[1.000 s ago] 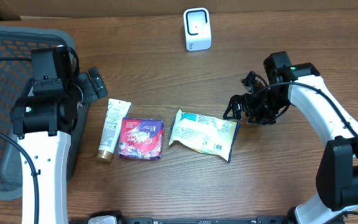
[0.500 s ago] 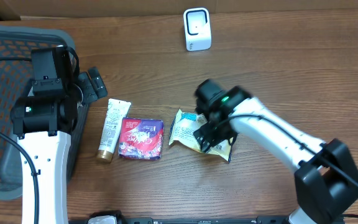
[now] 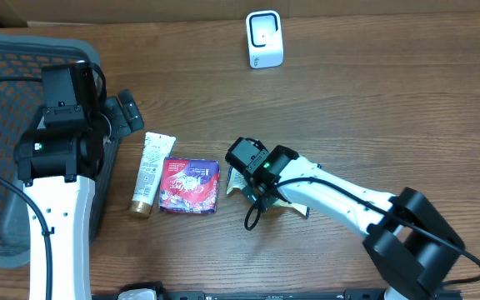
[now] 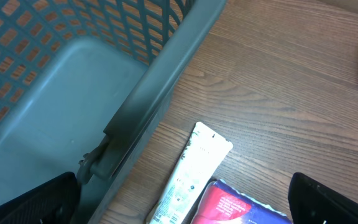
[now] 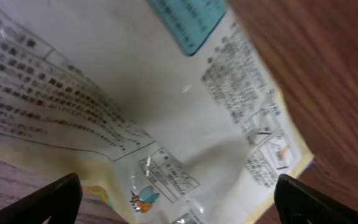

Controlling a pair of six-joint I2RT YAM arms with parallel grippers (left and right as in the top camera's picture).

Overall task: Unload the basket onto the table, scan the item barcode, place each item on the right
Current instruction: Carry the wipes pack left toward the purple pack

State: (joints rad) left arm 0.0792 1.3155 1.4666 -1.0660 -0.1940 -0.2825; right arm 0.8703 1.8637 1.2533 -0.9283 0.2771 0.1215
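Note:
The item, a white and yellow pouch (image 3: 235, 182), lies flat at the table's middle, mostly covered by my right arm. My right gripper (image 3: 253, 178) hangs open just above it, pointing down. In the right wrist view the pouch (image 5: 135, 93) fills the frame with printed text and a small bee picture, and the open gripper (image 5: 179, 208) has its dark fingertips (image 5: 55, 202) at either side of it, nothing pinched. I cannot make out a barcode. The white scanner (image 3: 264, 38) stands at the table's far edge. My left gripper (image 3: 123, 112) is open beside the basket, empty.
A grey mesh basket (image 3: 7, 58) fills the left side; its wall (image 4: 154, 93) runs diagonally through the left wrist view. A white tube (image 3: 149, 171) and a red packet (image 3: 189, 185) lie side by side left of the pouch, below the left gripper (image 4: 182, 208).
My right arm has swung from the table's right side leftward and down over the pouch. The left arm and the other items have not moved.

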